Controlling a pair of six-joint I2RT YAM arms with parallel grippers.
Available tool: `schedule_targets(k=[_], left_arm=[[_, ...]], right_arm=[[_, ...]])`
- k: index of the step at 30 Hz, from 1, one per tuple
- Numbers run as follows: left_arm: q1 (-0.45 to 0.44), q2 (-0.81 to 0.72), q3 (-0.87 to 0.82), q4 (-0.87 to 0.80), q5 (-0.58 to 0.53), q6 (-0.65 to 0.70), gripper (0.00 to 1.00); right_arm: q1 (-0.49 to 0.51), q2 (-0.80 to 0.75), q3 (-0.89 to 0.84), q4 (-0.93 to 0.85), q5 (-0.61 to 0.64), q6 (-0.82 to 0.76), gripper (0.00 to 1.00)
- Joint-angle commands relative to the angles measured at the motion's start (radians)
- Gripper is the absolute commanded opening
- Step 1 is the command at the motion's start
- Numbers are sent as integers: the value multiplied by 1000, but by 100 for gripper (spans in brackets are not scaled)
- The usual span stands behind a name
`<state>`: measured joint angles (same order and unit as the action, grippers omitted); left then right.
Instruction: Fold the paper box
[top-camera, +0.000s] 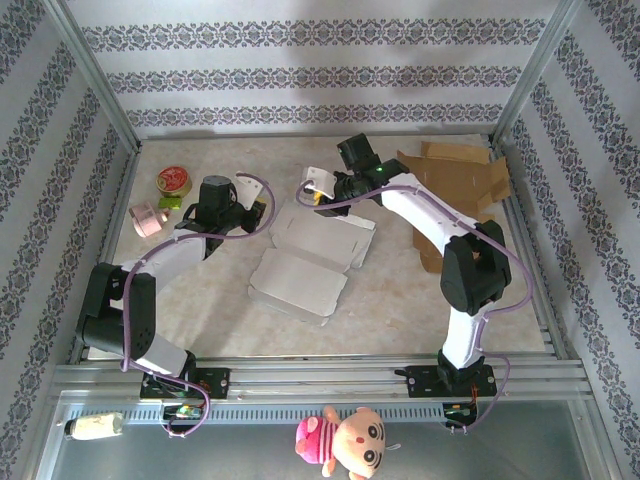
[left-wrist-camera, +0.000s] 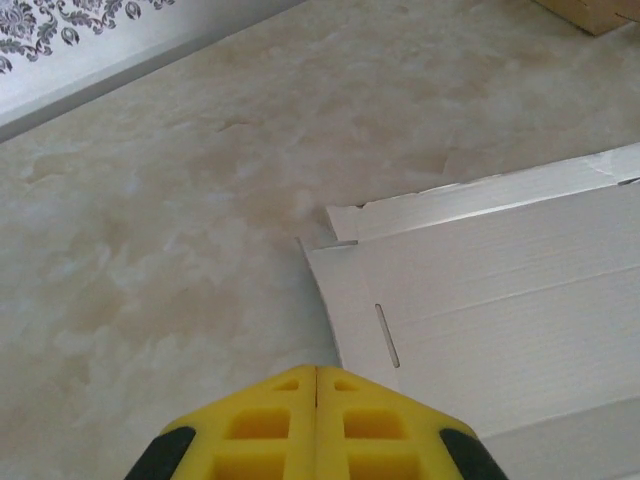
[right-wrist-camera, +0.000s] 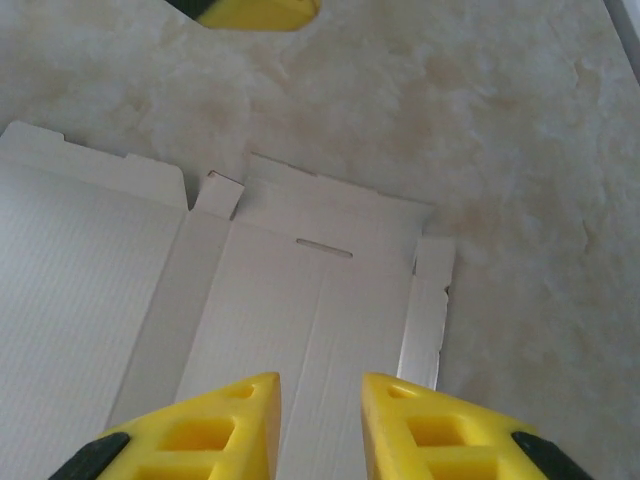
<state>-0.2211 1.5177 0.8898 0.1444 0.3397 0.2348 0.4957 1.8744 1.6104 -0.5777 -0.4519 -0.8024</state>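
The white paper box (top-camera: 300, 262) lies unfolded and flat in the middle of the table. Its slotted panel (right-wrist-camera: 300, 310) and narrow side flaps spread below my right gripper (right-wrist-camera: 320, 385), which hovers over it with its yellow fingers a little apart and nothing between them. My left gripper (left-wrist-camera: 316, 372) is shut at the box's left corner; the curved flap edge (left-wrist-camera: 345, 300) runs down behind its fingertips and no paper shows in the seam. In the top view the left gripper (top-camera: 248, 210) and right gripper (top-camera: 320, 190) stand close together at the box's far edge.
Brown cardboard (top-camera: 455, 175) lies at the back right. A round red and gold tin (top-camera: 175, 181) and a pink object (top-camera: 148, 220) sit at the left. A plush doll (top-camera: 345, 442) lies beyond the near rail. Patterned walls enclose the table.
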Motion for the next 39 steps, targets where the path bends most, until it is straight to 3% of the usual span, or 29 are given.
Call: schedule_targets(k=[1, 2, 4, 6, 12, 19, 25, 36, 39], left_arm=[[2, 7, 10, 20, 10, 6, 0], [2, 18, 22, 10, 15, -5, 5], [2, 60, 88, -94, 24, -40, 35], [2, 127, 199, -252, 26, -86, 48], [2, 314, 385, -431, 2, -231, 52], [-18, 505, 613, -650, 86, -224, 58], [-23, 598, 701, -711, 16, -221, 45], [-24, 637, 736, -738, 71, -120, 1], [-23, 625, 730, -730, 57, -87, 0]], right_arm=[[9, -22, 2, 11, 37, 1, 29], [8, -15, 1, 10, 61, 4, 30], [-1, 15, 27, -15, 95, 60, 38], [-22, 67, 86, -49, 98, 198, 42], [-127, 263, 373, -222, 22, 596, 44], [-164, 297, 395, -237, -21, 695, 52], [-165, 286, 372, -235, 2, 695, 54], [-165, 270, 364, -238, 53, 630, 53], [-169, 275, 380, -276, 38, 557, 52]])
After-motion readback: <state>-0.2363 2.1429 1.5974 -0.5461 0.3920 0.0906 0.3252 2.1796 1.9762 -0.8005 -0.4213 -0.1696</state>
